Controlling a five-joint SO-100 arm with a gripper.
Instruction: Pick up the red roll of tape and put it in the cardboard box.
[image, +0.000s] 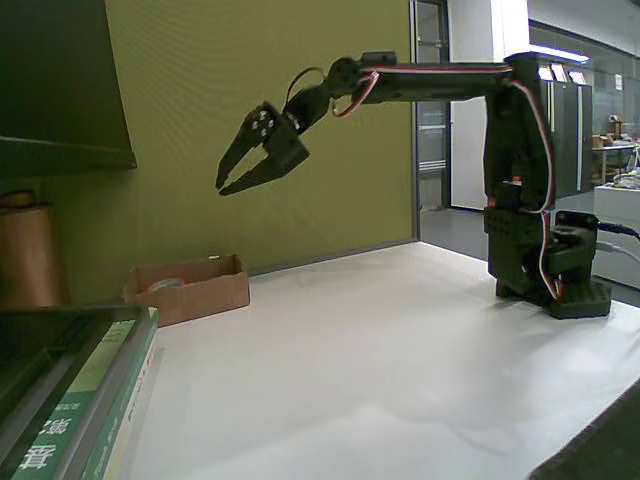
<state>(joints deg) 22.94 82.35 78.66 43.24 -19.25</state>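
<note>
Fixed view: the arm (500, 150) reaches out level from its base at the right, and its jaws hang high in the air, tips pointing down and left, spread a little with nothing between them. The gripper (226, 186) holds no tape. Well below the jaws and slightly left, the box (190, 288) sits on the table (400, 370) against the green wall. Inside it a pale ring-like shape shows above the low wall; no red can be made out, so whether this is the tape I cannot tell. No red roll lies on the open table. Judged from this, the empty, raised jaws suit a release above the box. A brown cylinder (28, 255) stands far left, beside books (90, 410).
</note>
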